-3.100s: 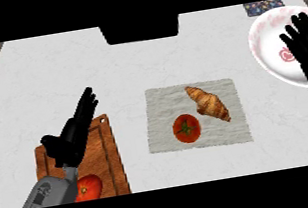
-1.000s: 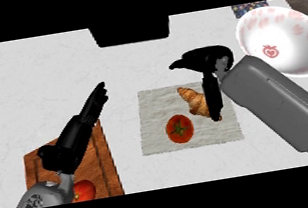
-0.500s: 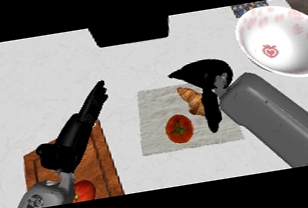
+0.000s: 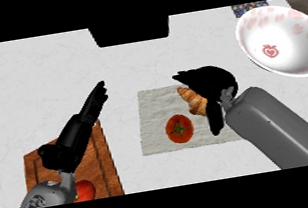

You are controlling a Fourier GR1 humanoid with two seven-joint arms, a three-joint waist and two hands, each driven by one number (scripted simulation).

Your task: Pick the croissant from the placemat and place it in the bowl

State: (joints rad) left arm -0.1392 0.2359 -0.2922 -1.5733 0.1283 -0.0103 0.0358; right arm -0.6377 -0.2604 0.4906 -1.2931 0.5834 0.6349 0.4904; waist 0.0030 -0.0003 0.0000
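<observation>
The golden croissant [image 4: 195,103] lies on the pale grey placemat [image 4: 156,143], at its upper right. My right hand [image 4: 210,83] is over the croissant's near, right-hand end. Its fingers curl down round the pastry, and its thumb runs along the croissant's right side. Much of the pastry is hidden under the hand. The white bowl [image 4: 285,47], with red heart marks, sits tilted at the upper right, well apart from the hand. My left hand [image 4: 79,130] rests open and straight over the wooden board at the left.
A red tomato [image 4: 179,128] lies on the placemat just left of my right forearm. A wooden cutting board [image 4: 104,157] at the lower left carries another tomato [image 4: 83,189]. A black block [image 4: 129,31] and a patterned item [image 4: 250,6] sit at the counter's far edge.
My right hand swung in from beside the bowl to the croissant, then came down and curled closer round it. The croissant stays on the placemat. The left hand has barely moved.
</observation>
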